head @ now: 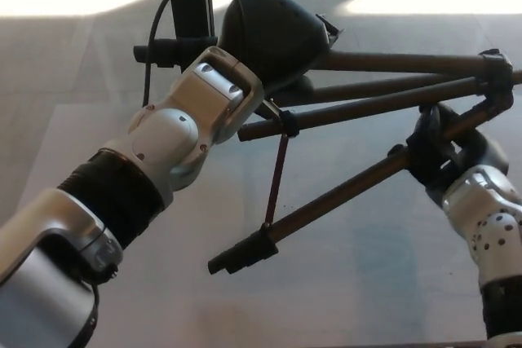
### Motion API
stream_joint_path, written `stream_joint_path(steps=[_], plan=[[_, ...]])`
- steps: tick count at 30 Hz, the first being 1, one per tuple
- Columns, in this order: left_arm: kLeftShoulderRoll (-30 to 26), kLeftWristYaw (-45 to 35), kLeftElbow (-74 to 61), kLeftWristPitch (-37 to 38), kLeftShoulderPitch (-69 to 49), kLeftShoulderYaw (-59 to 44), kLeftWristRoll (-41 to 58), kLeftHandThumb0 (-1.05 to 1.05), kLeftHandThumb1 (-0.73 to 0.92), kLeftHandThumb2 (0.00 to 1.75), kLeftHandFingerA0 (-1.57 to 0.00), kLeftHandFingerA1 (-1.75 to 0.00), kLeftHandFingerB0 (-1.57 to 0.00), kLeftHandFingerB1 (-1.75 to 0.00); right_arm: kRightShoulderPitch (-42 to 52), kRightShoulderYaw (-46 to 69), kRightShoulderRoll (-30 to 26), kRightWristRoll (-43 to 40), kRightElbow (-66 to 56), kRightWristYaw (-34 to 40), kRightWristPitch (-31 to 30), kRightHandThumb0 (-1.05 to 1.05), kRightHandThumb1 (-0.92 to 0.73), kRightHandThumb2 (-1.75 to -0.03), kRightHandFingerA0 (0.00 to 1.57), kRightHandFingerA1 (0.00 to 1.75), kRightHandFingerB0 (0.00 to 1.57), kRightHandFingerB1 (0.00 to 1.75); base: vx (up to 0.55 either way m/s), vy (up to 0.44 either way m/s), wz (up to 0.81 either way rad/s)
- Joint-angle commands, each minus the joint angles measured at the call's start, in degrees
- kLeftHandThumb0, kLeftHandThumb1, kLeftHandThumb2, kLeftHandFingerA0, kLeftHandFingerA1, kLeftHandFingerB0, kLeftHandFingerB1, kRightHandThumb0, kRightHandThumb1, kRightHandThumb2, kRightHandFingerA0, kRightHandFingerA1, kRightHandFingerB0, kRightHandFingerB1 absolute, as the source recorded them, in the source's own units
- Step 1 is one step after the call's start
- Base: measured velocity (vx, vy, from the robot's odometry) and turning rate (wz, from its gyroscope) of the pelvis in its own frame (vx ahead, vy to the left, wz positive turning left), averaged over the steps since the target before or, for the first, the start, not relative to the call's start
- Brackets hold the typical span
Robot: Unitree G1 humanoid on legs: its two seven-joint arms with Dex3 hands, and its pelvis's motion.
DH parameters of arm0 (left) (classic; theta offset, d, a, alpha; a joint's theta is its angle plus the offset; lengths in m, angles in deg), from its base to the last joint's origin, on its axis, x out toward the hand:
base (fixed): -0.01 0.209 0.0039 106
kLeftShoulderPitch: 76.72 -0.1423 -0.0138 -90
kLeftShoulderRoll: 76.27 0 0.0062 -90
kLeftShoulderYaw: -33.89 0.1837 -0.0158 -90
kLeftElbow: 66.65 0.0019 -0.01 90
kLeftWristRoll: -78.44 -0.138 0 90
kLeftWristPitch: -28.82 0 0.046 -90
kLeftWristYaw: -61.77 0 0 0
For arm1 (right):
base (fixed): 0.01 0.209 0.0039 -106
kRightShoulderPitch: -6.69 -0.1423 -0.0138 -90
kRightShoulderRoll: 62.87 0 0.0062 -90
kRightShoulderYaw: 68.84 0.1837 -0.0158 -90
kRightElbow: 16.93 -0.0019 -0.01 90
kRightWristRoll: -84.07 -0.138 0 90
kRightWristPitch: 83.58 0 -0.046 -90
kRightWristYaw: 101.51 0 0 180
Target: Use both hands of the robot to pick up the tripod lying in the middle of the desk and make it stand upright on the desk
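The black tripod is held up off the desk, lying roughly sideways, its head end at the right and its legs fanning out to the left. My left hand is shut on the upper leg, near its foot; my fingers wrap it. My right hand is shut on the lowest leg, near the leg joint at the right. That leg slants down to the left and ends in a black foot. A thin strut links it to the middle leg.
A black upright post stands at the back left, close behind my left wrist. The pale grey desk surface lies below, with sunlit bands of floor beyond.
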Motion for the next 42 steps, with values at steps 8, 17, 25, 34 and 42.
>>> stream_joint_path(steps=[8, 17, 25, 34, 42], plan=[[-2.56, -5.45, -1.91, -0.02, -5.85, -0.27, -0.02, -0.36, 0.56, 0.62, -0.92, -1.65, -0.85, -0.96, -16.73, -13.06, -18.95, 14.01, -5.62, -9.7, -2.66, -0.2, -0.37, -1.43, 1.0, 1.75, 0.85, 1.52, 0.0, 0.0, 0.0], [-2.66, -5.11, -3.05, -1.75, -8.57, -1.75, 1.13, -0.32, 0.55, 0.6, -0.9, -1.66, -0.84, -0.9, -26.67, -26.93, -27.78, 23.89, -0.64, -19.16, 1.39, -0.21, -0.41, -1.25, 1.06, 1.64, 0.92, 1.46, 0.0, 0.0, 0.0], [1.63, -3.03, -4.08, -7.66, -13.28, -6.77, 5.92, -0.23, 0.63, 0.71, -0.86, -1.68, -0.81, -1.0, -35.9, -35.75, -29.58, 28.39, 5.57, -24.78, 2.48, -0.34, -0.56, -1.05, 0.95, 1.66, 0.84, 1.25, 0.0, 0.0, 0.0], [7.82, -4.38, -11.79, -13.61, -26.52, -11.51, 9.69, -0.25, 0.65, 0.68, -0.81, -1.73, -0.69, -1.48, -36.5, -45.45, -25.44, 32.04, 1.06, -26.77, -2.38, -0.32, -0.35, -1.28, 1.07, 1.6, 0.94, 1.25, 0.0, 0.0, 0.0], [12.67, -4.77, -15.32, -18.29, -32.78, -15.02, 10.21, -0.27, 0.78, 0.7, -0.74, -0.87, -0.65, -0.61, -30.8, -47.36, -20.66, 34.01, -5.67, -22.69, -5.21, -0.23, -0.34, -1.41, 0.95, 1.72, 0.94, 1.37, 0.0, 0.0, 0.0]])
